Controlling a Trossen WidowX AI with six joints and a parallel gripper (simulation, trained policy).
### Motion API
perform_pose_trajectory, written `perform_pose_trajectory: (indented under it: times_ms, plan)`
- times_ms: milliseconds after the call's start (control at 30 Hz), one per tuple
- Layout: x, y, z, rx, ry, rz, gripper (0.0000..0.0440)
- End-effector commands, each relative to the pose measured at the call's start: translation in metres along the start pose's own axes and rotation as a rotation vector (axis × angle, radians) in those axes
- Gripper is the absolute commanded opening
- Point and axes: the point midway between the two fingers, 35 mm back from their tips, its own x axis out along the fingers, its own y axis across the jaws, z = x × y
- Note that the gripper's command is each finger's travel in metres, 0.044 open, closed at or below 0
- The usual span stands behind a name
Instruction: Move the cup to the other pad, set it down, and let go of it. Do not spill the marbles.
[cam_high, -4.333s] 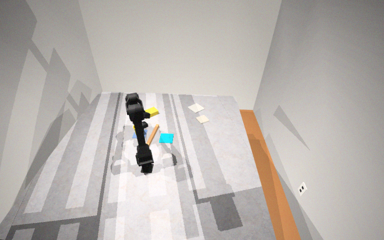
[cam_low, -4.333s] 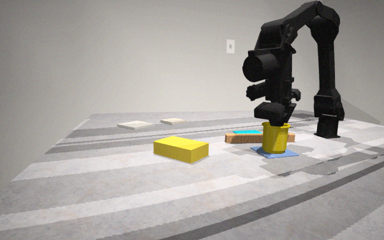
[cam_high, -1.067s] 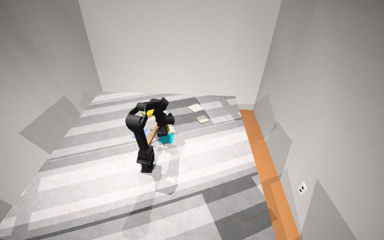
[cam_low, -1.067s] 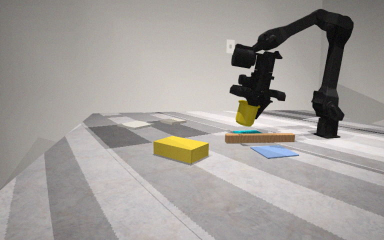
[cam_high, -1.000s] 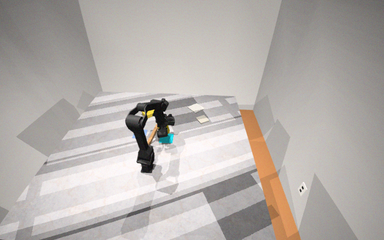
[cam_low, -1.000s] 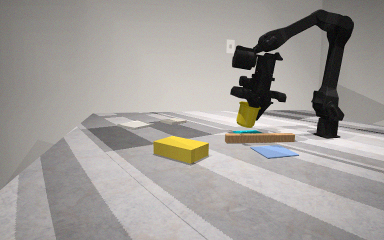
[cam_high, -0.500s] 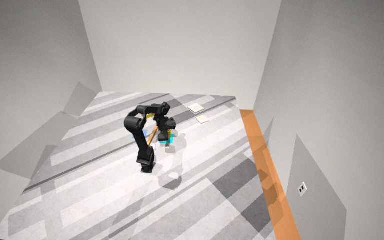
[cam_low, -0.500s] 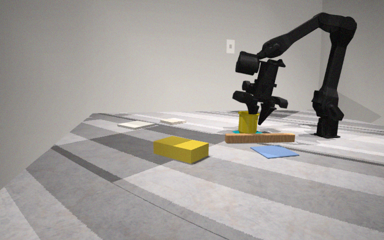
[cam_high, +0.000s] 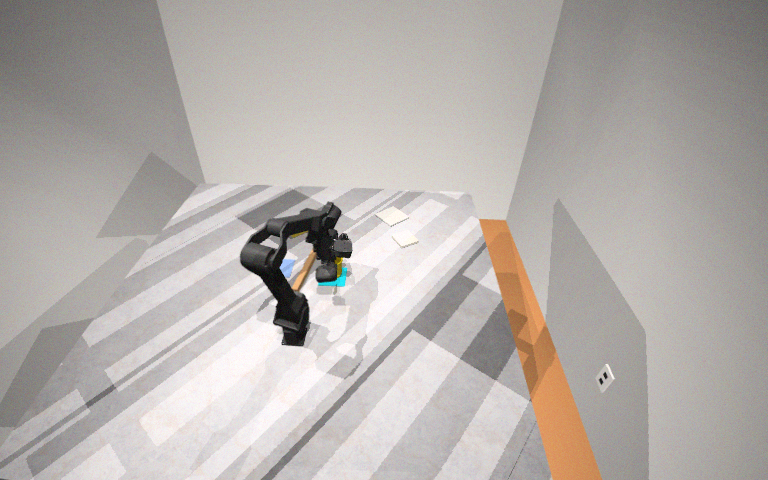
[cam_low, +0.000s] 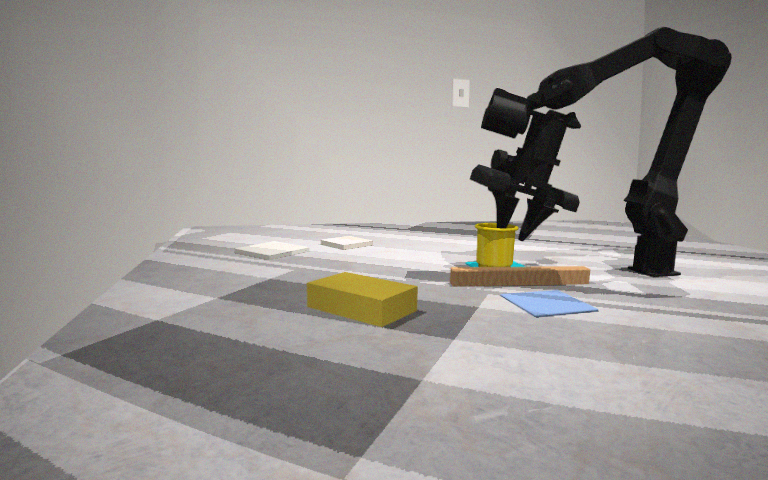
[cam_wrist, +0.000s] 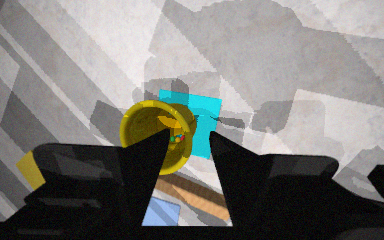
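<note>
My fingers (cam_high: 335, 261) (cam_low: 514, 233) are spread, one inside the yellow cup (cam_high: 339, 267) (cam_low: 495, 246) (cam_wrist: 126, 131), which stands upright on the cyan pad (cam_high: 344, 277) (cam_low: 471, 264) (cam_wrist: 206, 112). Lifting crookedly, I could snag its rim, tip it and spill the marbles (cam_wrist: 177, 138).

A yellow block (cam_high: 298, 234) (cam_low: 353, 298) (cam_wrist: 31, 170) lies flat on the counter, well apart from a wooden bar (cam_high: 304, 272) (cam_low: 519, 276) (cam_wrist: 192, 196). Two cream tiles, one larger (cam_high: 391, 215) (cam_low: 271, 249), one smaller (cam_high: 405, 239) (cam_low: 346, 242), lie near each other, not touching. White plates, one with two dark slots (cam_high: 604, 378), one with a single grey centre (cam_low: 461, 92), sit on the walls.
</note>
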Motion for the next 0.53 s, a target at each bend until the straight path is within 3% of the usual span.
perform_pose_trajectory:
  times_ms: [0,400,500]
  plan:
    - [-0.005,-0.003,0.0,0.002,0.006,0.014,0.0218]
    - [-0.035,-0.003,0.007,0.04,-0.013,0.089,0.0276]
    - [-0.046,-0.001,0.01,0.049,-0.024,0.114,0.0308]
